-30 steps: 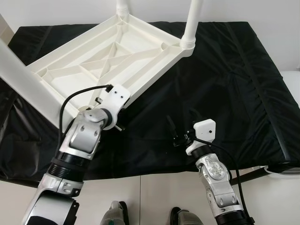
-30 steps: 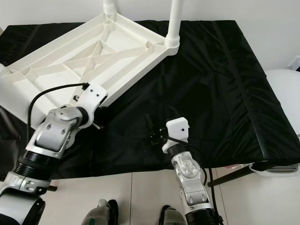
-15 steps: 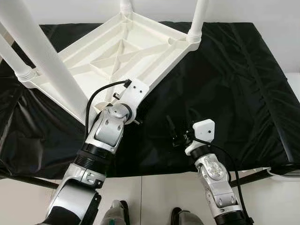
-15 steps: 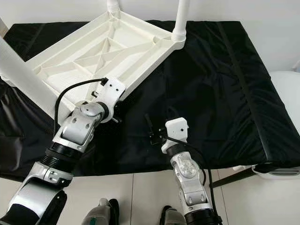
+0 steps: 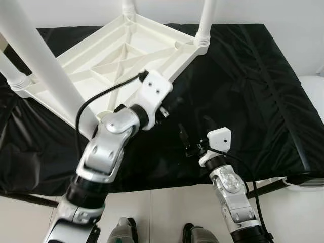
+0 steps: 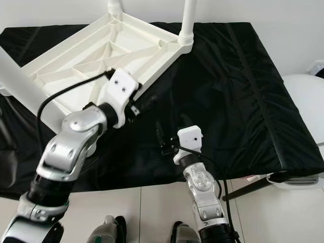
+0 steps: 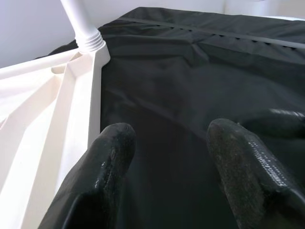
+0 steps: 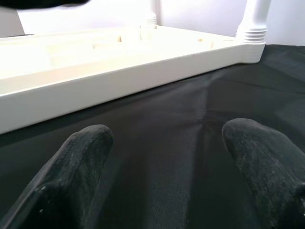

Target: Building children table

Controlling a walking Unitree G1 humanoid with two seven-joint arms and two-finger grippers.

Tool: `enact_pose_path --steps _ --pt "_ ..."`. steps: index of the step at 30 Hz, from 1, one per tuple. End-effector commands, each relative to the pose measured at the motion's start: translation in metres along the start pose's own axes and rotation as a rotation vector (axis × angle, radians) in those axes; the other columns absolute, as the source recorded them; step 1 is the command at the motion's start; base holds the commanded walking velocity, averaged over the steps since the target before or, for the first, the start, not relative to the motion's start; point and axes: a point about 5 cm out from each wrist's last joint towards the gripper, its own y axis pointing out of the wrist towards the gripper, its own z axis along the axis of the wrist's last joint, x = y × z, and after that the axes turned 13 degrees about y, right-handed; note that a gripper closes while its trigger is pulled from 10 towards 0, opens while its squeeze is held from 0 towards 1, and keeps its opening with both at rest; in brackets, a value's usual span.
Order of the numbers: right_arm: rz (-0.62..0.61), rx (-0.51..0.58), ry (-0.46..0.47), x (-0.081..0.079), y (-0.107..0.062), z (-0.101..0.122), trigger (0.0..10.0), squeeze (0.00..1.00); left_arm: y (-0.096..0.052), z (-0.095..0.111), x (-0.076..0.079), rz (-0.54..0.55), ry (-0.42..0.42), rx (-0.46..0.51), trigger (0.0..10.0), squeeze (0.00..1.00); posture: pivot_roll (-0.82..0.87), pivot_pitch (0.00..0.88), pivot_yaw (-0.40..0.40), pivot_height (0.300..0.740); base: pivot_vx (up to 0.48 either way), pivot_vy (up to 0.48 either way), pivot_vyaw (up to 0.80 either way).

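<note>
White plastic, turned upside down on the black cloth [image 5: 243, 91]: the children's table [image 5: 126, 55], with ribbed underside facing up and legs pointing up and toward the camera. Already fitted, as far as can be seen: one leg [image 5: 206, 20] at the far right corner, a second leg [image 5: 129, 6] at the far corner, a thick near leg [image 5: 35, 55] rising close to the head camera, and a fourth leg [image 5: 10, 68] at the left corner. Left gripper [image 7: 174, 138] just beside the table's right-hand edge, on the cloth side of it, pointing along that edge toward the far right corner; fingers [image 7: 112, 148] spread wide apart, with nothing between them, only black cloth below. From this gripper, table rim lying immediately to its left, with the long edge running diagonally from near left to far right. Right gripper [image 8: 176, 138] lower and nearer to the robot, over bare cloth, also spread wide and holding nothing; facing the same long edge across a strip of cloth, so clearly apart from the table. Judging from this, left arm the nearer one for any grip on the rim or for turning the table over; probably needing only a small sideways shift to the left to close on the edge, while from the right arm a reach forward over the cloth first
</note>
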Motion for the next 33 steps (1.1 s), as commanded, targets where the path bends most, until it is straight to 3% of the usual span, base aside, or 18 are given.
enact_pose_path --steps 1,4,5,6,9,13,20,21,33 --pt "0.004 -0.022 0.001 0.0 -0.002 -0.006 10.0 0.0 -0.009 0.001 0.006 -0.054 0.008 0.034 10.0 0.0 0.12 0.203 0.023 0.74 0.0 0.0 0.0" --pt "0.005 -0.023 -0.008 0.004 0.001 -0.007 10.0 0.0 -0.028 -0.001 0.009 -0.066 -0.016 0.055 10.0 0.0 0.13 0.197 0.015 0.74 0.0 0.0 0.0" --pt "0.005 -0.023 -0.008 0.004 0.001 -0.007 10.0 0.0 -0.028 -0.001 0.009 -0.066 -0.016 0.055 10.0 0.0 0.13 0.197 0.015 0.74 0.0 0.0 0.0" --pt "0.007 -0.022 -0.014 0.007 0.003 -0.006 10.0 0.0 -0.04 -0.001 0.01 -0.069 -0.035 0.058 10.0 0.0 0.14 0.192 0.004 0.74 0.0 0.0 0.0" --pt "0.008 -0.022 -0.017 0.008 0.005 -0.006 10.0 0.0 -0.045 -0.002 0.011 -0.069 -0.046 0.056 10.0 0.0 0.14 0.191 0.003 0.74 0.0 0.0 0.0" --pt "0.022 -0.023 -0.039 0.016 0.011 -0.005 10.0 0.0 -0.072 -0.002 0.008 -0.052 -0.086 0.071 10.0 0.0 0.15 0.178 -0.024 0.74 0.0 0.0 0.0" --pt "0.026 -0.025 -0.047 0.02 0.015 -0.005 10.0 0.0 -0.082 -0.002 0.006 -0.046 -0.103 0.076 10.0 0.0 0.16 0.175 -0.033 0.74 0.0 0.0 0.0" --pt "0.057 -0.034 -0.063 0.026 0.024 -0.004 10.0 0.0 -0.092 0.004 0.009 -0.048 -0.109 0.08 10.0 0.0 0.21 0.174 -0.101 0.74 0.0 0.0 0.0" --pt "0.121 -0.043 -0.077 0.03 0.042 -0.003 10.0 0.0 -0.124 0.004 0.021 -0.042 -0.16 0.02 10.0 0.0 0.25 0.167 -0.156 0.74 0.0 0.0 0.0"
